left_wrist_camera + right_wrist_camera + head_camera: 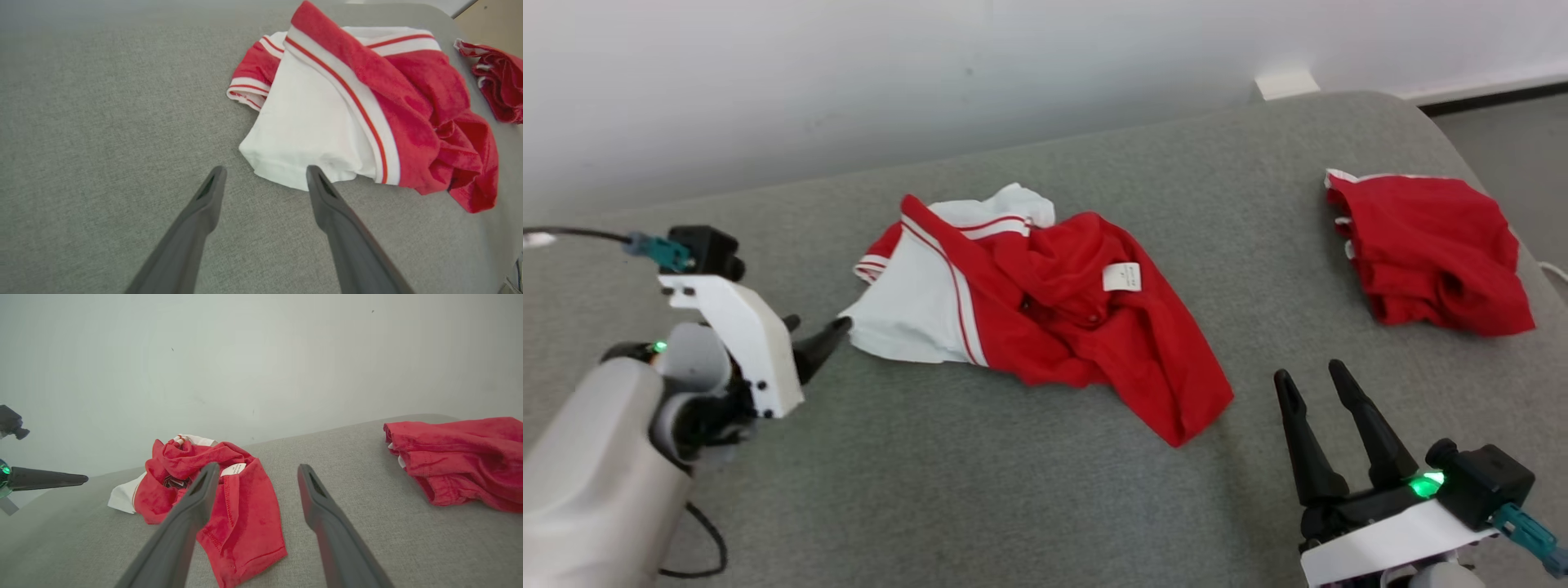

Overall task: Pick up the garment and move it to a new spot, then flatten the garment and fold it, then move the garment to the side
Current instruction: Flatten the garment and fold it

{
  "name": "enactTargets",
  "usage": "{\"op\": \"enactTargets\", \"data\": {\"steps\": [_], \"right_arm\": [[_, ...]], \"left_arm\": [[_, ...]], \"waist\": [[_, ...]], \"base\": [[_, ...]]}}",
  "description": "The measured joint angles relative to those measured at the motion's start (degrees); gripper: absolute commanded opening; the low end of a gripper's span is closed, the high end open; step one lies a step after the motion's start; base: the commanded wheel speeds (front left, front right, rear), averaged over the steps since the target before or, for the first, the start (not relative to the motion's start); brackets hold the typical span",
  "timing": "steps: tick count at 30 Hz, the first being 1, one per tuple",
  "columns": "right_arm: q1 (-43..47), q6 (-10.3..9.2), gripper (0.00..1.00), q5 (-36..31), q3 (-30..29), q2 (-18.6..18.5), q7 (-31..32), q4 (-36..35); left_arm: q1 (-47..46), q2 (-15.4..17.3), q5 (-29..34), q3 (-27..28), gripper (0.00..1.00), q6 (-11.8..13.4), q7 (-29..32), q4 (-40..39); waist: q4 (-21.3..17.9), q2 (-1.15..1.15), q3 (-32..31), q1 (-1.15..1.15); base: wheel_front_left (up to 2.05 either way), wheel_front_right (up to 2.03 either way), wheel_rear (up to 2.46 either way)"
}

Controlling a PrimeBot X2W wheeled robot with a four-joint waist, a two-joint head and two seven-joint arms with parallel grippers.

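The crumpled red-and-white garment (1045, 310) lies bunched at the middle of the grey cushion (980, 498), with its white panel to the left and its red folds and a label to the right. I have my left gripper (815, 327) low, just beside the white hem, fingers spread wide with nothing in them. The hem sits right ahead of the gap, so I judge that is my pick point. My right gripper (1311, 371) hangs nearer and to the right, also wide and empty, apart from the red corner and probably placed to take that side. A second red garment (1429, 245) rests far right, well apart. The cushion alone bears both pieces, loose on its cover.
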Motion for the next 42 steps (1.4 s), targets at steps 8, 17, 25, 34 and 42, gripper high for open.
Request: {"op": "enactTargets", "data": {"steps": [8, 17, 25, 34, 42], "right_arm": [[-1.7, 0.0, 1.0, 0.0, -0.1, 2.2, 0.0, -0.3], [-2.5, 0.0, 1.0, -0.7, -0.5, 2.9, 0.0, 0.2], [-1.7, 0.01, 1.0, -1.5, -1.9, 1.8, 0.0, 1.1], [0.8, 0.0, 1.0, -1.6, -3.1, -1.4, 0.0, 2.1], [3.2, 0.01, 1.0, -1.4, -4.8, -3.3, 0.0, 3.1]], "left_arm": [[-4.5, 5.3, -5.3, -7.3, 1.0, 0.0, 3.1, 2.7], [-7.9, 6.6, -9.5, -13.0, 0.0, 0.0, 3.7, 6.3], [-8.1, 6.1, -13.7, -18.7, 0.0, 0.0, 2.8, 5.5], [-8.9, 7.7, -20.4, -23.1, 0.0, 0.0, 9.8, 0.1], [-2.0, 14.3, -26.3, -24.4, 0.0, 1.3, 18.6, -8.5]], "waist": [[-4.7, 0.0, 4.0, 0.0], [-7.2, 0.0, 6.6, 0.0], [-4.7, 0.0, 3.3, 0.0], [2.4, 0.0, -2.2, 0.0], [9.3, 0.0, -6.7, 0.0]], "base": [[0.0, 0.0, 0.0], [0.0, 0.0, 0.0], [0.0, 0.0, 0.0], [0.0, 0.0, 0.0], [0.0, 0.0, 0.0]]}}
